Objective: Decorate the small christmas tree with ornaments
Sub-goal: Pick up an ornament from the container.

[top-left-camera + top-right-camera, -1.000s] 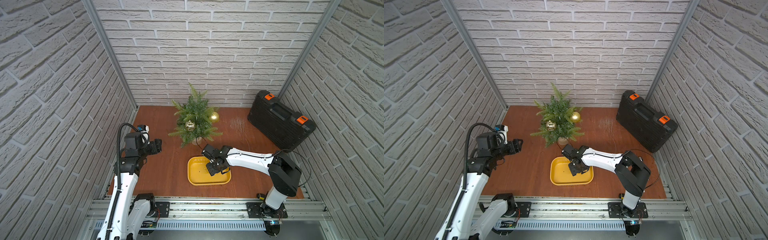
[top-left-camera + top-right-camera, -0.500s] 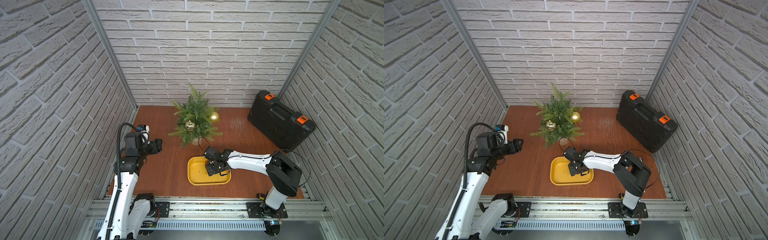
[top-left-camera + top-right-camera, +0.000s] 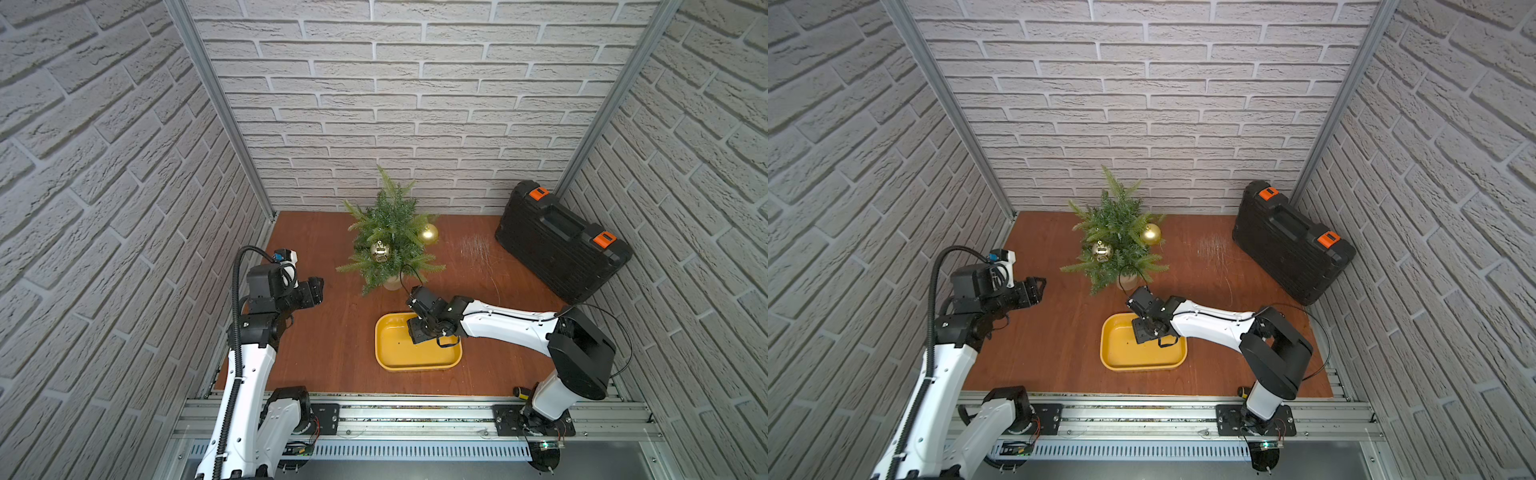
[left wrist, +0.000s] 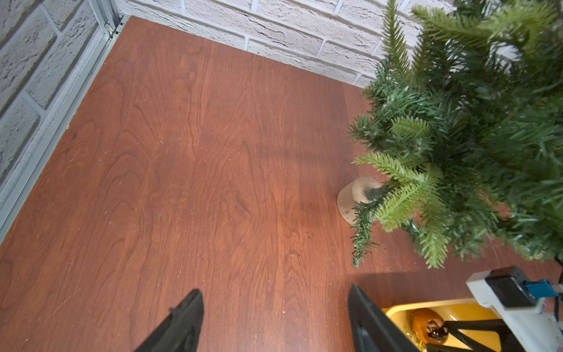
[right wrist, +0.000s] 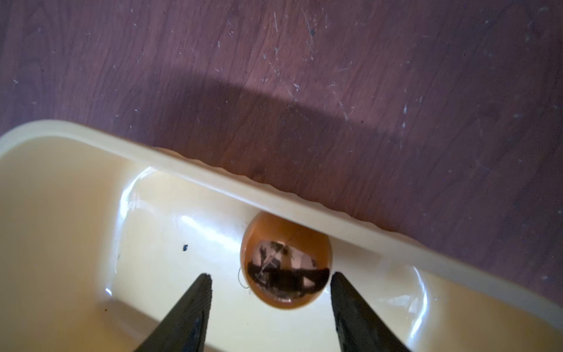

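Shifted a little sideways from a second ago, the right gripper (image 5: 271, 275) now reaches down into the yellow tray (image 3: 399, 361), which sits on the near part of the wooden table (image 3: 324, 332). Its jaws stand spread. The amber-brown bauble (image 5: 285, 259) lies just past the fingertips against the tray's wall, not pinched. One tip sits right at its edge, but whether it touches cannot be told.

Further back on the robot's left, the left gripper (image 3: 318, 289) has stayed where it was, raised above bare table and pointing toward the tree, its jaws apart with nothing between them.

Beyond the tray stands the small christmas tree (image 3: 388, 249) in its beige pot (image 4: 350, 198). The shiny gold bauble (image 3: 380, 250) hangs on its front and the matte gold bauble (image 3: 428, 234) on its right side. At the far right a black case (image 3: 557, 241) lies against the wall.
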Robot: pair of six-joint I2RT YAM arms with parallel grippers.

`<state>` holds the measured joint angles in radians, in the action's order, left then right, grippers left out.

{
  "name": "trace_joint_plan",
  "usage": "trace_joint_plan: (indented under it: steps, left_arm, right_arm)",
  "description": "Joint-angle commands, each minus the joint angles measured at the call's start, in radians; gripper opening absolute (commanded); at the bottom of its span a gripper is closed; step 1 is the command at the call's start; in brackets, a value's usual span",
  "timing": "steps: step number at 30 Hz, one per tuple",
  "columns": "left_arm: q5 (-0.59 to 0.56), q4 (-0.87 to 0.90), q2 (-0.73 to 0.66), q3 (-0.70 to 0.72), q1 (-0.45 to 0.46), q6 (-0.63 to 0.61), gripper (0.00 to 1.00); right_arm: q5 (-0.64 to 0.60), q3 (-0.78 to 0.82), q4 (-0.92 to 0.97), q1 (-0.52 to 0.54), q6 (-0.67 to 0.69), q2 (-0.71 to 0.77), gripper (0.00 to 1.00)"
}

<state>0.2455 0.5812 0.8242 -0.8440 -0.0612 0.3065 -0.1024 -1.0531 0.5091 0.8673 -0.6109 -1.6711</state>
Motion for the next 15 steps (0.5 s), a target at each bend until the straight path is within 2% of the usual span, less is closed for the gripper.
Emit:
trace_joint_plan:
  steps: [1, 11, 15]
  left_arm:
    - [0.017, -0.048, -0.001, 0.011, -0.009, -0.007, 0.75]
    - [0.033, -0.052, 0.011, 0.011, -0.017, -0.004, 0.75]
    - [0.037, -0.054, 0.013, 0.011, -0.021, -0.003, 0.75]
  right_arm:
    - [-0.04, -0.038, 0.012, -0.004, 0.01, -0.028, 0.64]
    - [-0.032, -0.036, -0.044, -0.011, 0.004, -0.082, 0.63]
    - [-0.034, -0.033, -0.049, -0.012, 0.007, -0.088, 0.58]
